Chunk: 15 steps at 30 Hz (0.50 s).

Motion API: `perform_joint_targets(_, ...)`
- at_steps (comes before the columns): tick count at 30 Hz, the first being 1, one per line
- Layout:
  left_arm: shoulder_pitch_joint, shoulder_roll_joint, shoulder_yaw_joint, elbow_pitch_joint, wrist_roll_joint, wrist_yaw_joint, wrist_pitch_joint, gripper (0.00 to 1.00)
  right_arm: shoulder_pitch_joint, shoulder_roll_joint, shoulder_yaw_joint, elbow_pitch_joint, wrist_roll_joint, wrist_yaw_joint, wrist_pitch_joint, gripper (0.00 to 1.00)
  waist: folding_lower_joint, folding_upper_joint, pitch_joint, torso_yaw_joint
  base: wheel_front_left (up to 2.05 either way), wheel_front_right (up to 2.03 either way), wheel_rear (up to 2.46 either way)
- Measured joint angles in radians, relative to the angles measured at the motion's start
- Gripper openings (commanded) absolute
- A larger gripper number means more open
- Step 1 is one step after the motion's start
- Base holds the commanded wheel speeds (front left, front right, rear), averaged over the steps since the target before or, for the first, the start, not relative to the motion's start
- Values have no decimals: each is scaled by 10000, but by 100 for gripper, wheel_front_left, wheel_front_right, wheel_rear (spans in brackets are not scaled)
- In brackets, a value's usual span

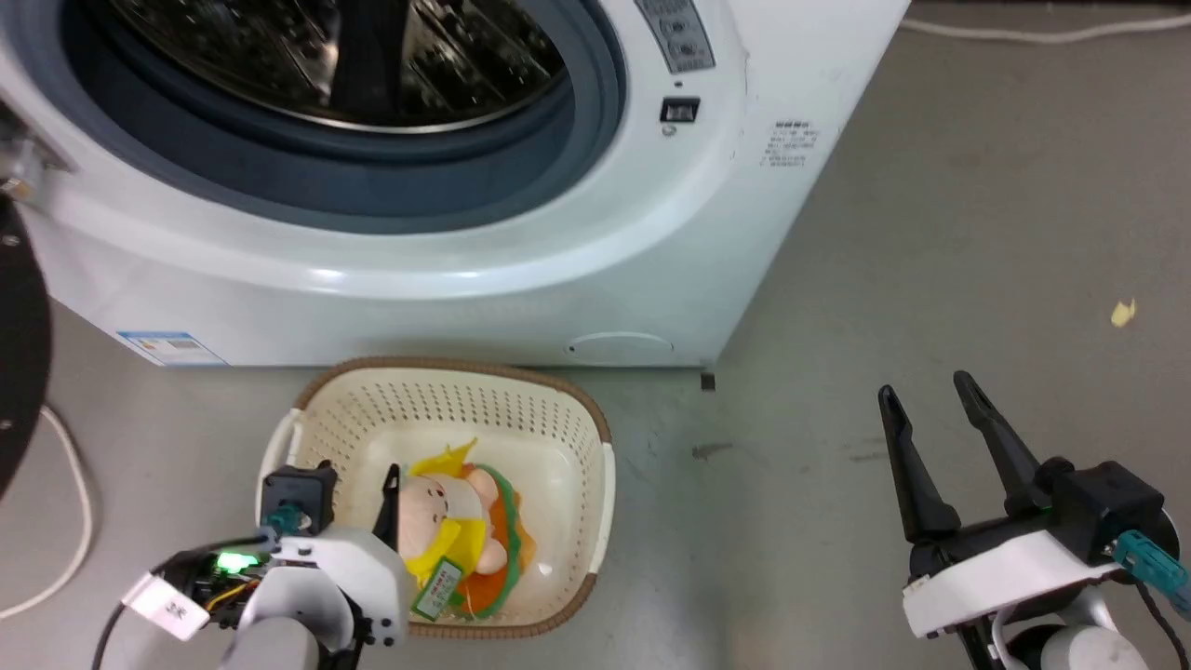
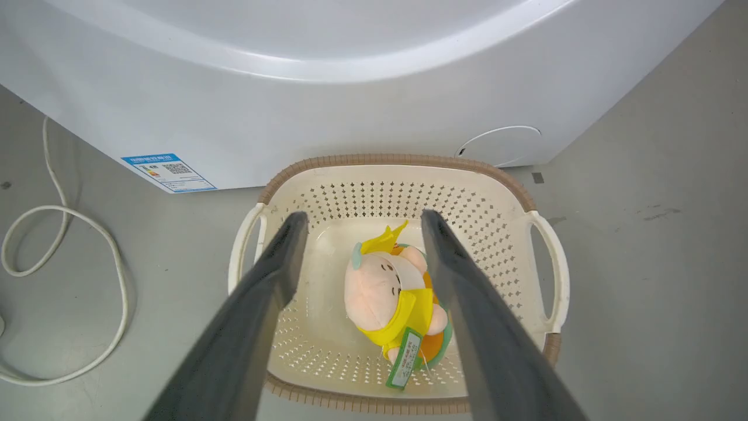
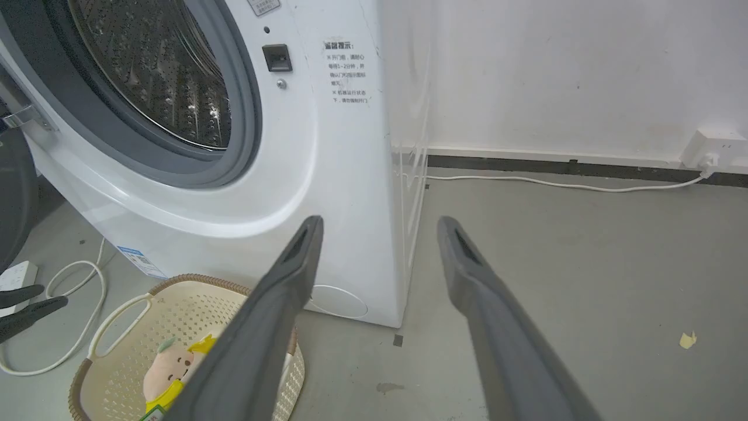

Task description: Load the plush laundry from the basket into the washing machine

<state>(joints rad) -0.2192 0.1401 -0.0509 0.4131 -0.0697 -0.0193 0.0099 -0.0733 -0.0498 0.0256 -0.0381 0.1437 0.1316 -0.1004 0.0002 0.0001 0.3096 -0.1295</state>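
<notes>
Far left edge of the head view: a bit of the black door [image 1: 14,354], swung open, w/ a white cable [image 1: 76,507] looping on the floor [image 1: 977,233] below it.

Lower left: left end effector [image 2: 362,215] is over the basket [image 1: 447,409], fingers spread wide. In the left wrist view they straddle the plush toy [image 2: 385,292], one on each side, not pinching it. Can't tell if either finger actually touches it. In the head view one dark finger sits right beside the toy's pink head.

The plush toy [image 1: 456,521] lies on the basket floor, toward the near side, pink head to frame left, yellow/orange/green bits to the right, green-white tag hanging at the bottom. The basket sits on the floor just in front of the washer [image 1: 465,279], lower-center of frame, brown rim close to the washer's base.

The washer takes up the top left and center. Its opening is uncovered, w/ the grey gasket [image 1: 372,186] and shiny drum [image 1: 372,56] in plain sight. There's a blue sticker [image 1: 172,347] at its bottom left corner.

Lower right: right end effector [image 1: 926,386] hangs over bare floor, well apart from the basket, fingers spread and holding nothing. The right wrist view shows the same, w/ the washer's side corner between the tips.

Far right, mid-frame: small yellow scrap [image 1: 1124,313] on the floor.
</notes>
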Motion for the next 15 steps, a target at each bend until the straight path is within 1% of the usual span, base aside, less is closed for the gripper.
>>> perform_joint_targets(7,-501,334,59,1005,-341,-46,349,100,-224,0,174,-35,290,0,-138,100,0,0,624,-278,0,0,0)
perform_joint_targets(15,-1190,648,59,1971,-665,-244,986,100,-470,-2,295,-84,639,0,-293,100,0,0,1360,-613,0,0,0)
